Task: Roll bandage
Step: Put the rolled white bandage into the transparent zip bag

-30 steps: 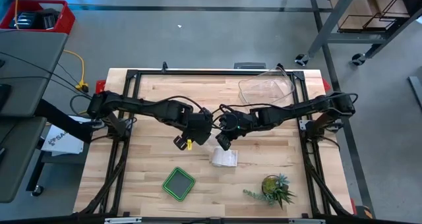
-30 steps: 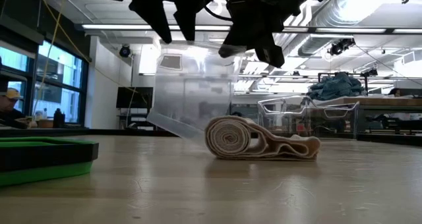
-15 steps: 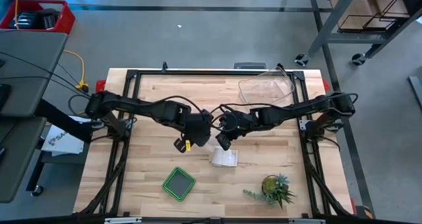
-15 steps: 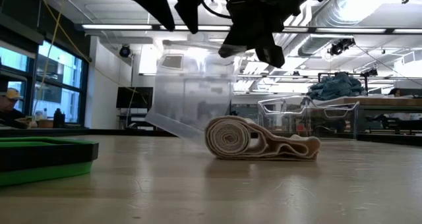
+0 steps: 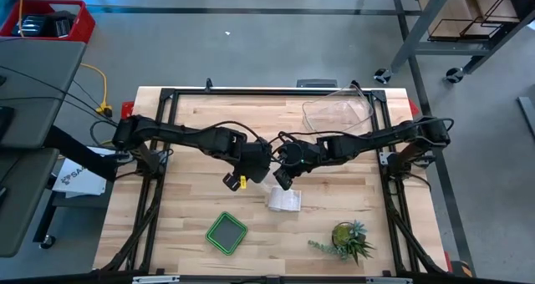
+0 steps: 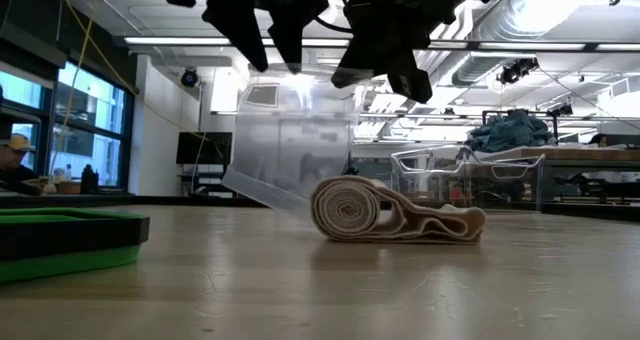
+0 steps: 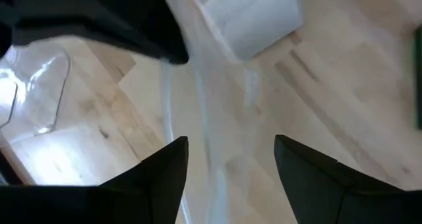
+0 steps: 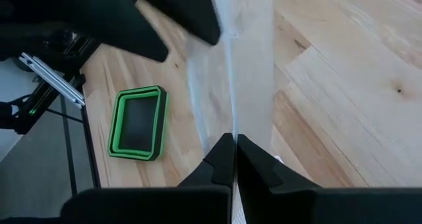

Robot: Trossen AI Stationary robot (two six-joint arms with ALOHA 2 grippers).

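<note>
The bandage lies on the table near the middle. It is a white gauze roll, and its loose, crumpled tail lies flat beside it. Just behind it a crinkly clear plastic bag hangs from my right gripper, which is shut on it. My left gripper hovers open over the bag's upper edge. In the left wrist view its fingers stand on either side of the film without plainly touching it. My right gripper pinches the clear bag's upper edge between its two shut fingers, slanting down from the table's right side. The bag hangs below the fingers, tilted, and its lower edge rests on the table behind the bandage.
A clear rectangular tub stands at the far right of the table. Toward the near edge sit a green-rimmed tray and a small potted plant. A black frame borders the tabletop.
</note>
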